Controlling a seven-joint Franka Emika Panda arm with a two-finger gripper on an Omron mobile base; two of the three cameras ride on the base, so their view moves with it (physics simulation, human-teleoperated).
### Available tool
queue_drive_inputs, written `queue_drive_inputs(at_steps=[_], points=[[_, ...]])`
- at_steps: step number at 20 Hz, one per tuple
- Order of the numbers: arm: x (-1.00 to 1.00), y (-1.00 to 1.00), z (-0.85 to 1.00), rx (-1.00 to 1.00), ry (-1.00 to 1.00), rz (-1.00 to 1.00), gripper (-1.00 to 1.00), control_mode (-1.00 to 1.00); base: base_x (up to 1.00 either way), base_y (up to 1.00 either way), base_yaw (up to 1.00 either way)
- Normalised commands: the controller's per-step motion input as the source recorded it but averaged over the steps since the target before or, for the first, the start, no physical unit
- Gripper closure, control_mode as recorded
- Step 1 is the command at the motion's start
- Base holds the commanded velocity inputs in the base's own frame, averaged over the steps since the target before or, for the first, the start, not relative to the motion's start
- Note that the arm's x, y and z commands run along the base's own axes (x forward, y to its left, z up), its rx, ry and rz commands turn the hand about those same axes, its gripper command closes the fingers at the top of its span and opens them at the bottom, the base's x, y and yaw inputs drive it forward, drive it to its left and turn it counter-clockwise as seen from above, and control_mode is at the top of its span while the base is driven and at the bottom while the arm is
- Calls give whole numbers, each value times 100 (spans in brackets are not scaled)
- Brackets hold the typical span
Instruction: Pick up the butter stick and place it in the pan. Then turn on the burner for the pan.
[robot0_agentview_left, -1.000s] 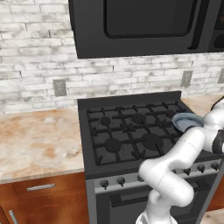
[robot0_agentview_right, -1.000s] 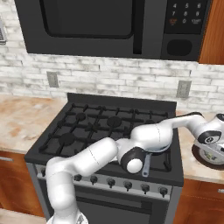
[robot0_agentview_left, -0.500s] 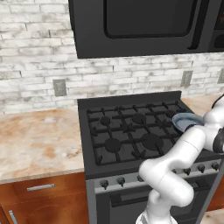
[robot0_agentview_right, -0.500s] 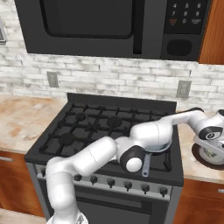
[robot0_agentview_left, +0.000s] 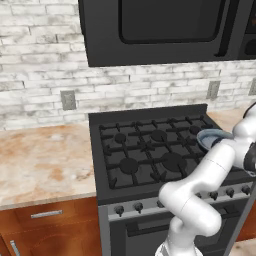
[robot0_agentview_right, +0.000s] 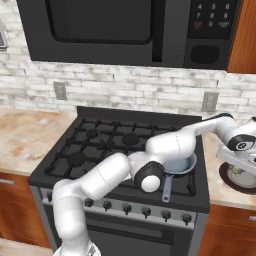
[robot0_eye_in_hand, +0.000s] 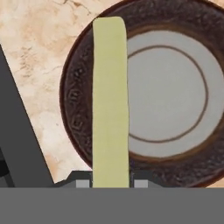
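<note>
My gripper (robot0_eye_in_hand: 110, 183) is clamped on the butter (robot0_eye_in_hand: 110, 100), held above a dark-rimmed plate (robot0_eye_in_hand: 175, 94) on the table (robot0_eye_in_hand: 39, 52), just right of the stove (robot0_agentview_left: 150, 150). The pan (robot0_agentview_right: 182, 165) sits on the stove's front right burner, handle pointing toward the knobs.
</note>
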Motion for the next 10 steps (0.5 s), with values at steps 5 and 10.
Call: queue_drive_inputs(at_steps=[5,10], points=[[-9,12,-7,-3,0,11,100,-100,0,0,0],[-36,19,-10,-6,-9,13,100,-100,0,0,0]])
